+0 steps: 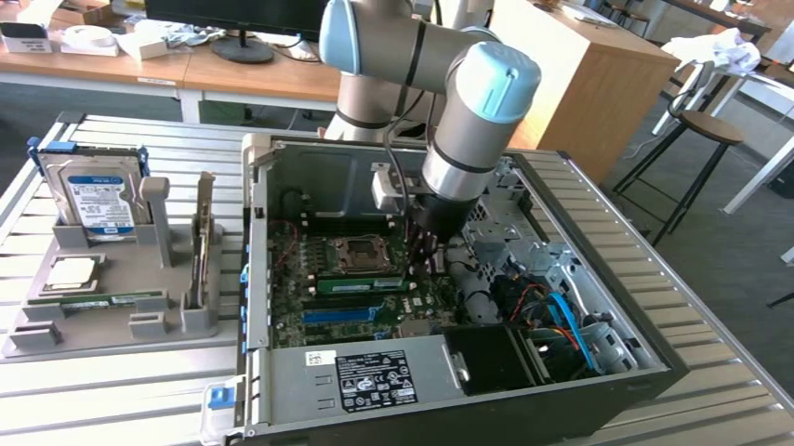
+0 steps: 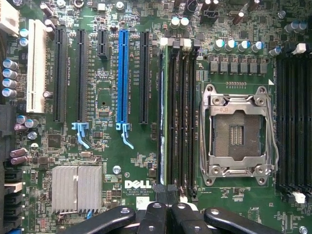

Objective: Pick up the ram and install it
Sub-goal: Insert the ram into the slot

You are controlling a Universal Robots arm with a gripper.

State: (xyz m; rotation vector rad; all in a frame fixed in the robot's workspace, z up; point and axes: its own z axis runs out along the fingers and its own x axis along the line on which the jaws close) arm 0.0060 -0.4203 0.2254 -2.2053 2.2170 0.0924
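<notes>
End effector (image 2: 168, 213) pressed together, pinching nothing, sits over ram (image 2: 163, 117) seated in motherboard (image 2: 105, 92) slot next to CPU socket (image 2: 236, 131).

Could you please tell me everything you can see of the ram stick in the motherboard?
The ram is a long, thin green board, seen edge-on. It stands upright in the bank of black memory slots beside the empty processor socket, on the side farthest from it, with a pale clip at one end. The shut end effector is over the other end; contact cannot be told.
</notes>
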